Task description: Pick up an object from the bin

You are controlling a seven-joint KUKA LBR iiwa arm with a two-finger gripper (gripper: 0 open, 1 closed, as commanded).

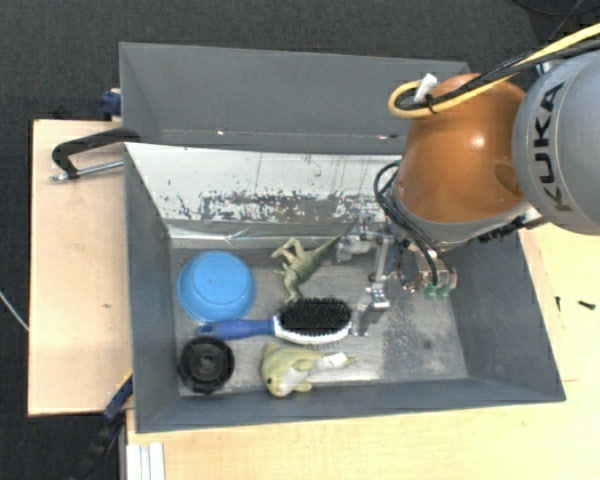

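The arm (570,148) reached in from the right, its orange cover (460,158) hanging above the back right part of the grey bin (500,338). Below the cover the claw (374,308) stood low over the bin floor, right of centre. Whether it was open or closed could not be told.

The thing nearest to it was a hairbrush (310,320). It had an oval white head packed with black bristles facing up and a blue handle running out to the left. It lay flat near the middle of the floor, and its head end was just beside the claw, on the claw's left; I could not tell if they touched.

A green toy dinosaur (302,260) lay behind the brush, near the back wall. A round blue bowl (216,286) sat to the left, just above the brush handle. In the front left corner was a black round thing (205,361), and beside it, just in front of the brush head, lay a pale yellow-green toy figure (288,370).
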